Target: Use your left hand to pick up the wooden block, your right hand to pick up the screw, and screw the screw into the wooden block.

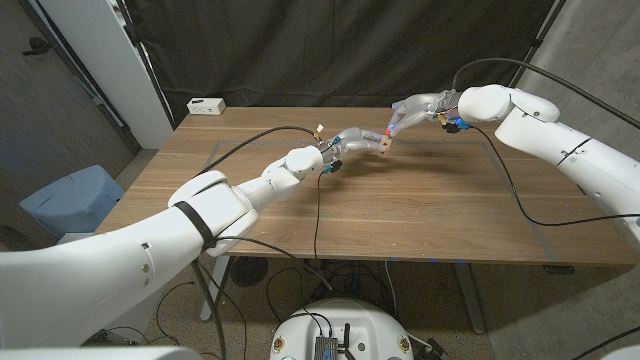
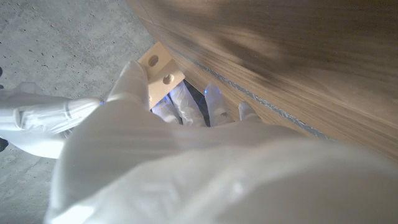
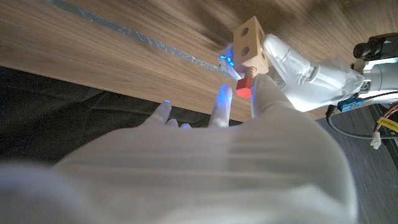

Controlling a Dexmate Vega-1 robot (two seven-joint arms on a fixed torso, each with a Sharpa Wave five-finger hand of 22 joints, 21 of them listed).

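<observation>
Looks like a robotics lab or test bay rather than a home. Bare concrete floor [image 1: 45, 130] and grey concrete wall [image 1: 590, 60]. Black curtain [image 1: 340, 50] hung as a backdrop behind the far edge of the wooden tabletop [image 1: 420, 210]. Loose black cables [image 1: 318, 215] trailing across the tabletop and down over its near edge. Small white box [image 1: 206, 105] at the far left corner; blue bin [image 1: 70, 200] on the floor beside the left edge.

A small white box [image 1: 206, 105] sits on the wooden worktop [image 1: 420, 210] near its far corner at about ten o'clock. A black curtain [image 1: 330, 50] hangs behind. A blue bin [image 1: 72, 200] stands on the floor at nine o'clock.
</observation>
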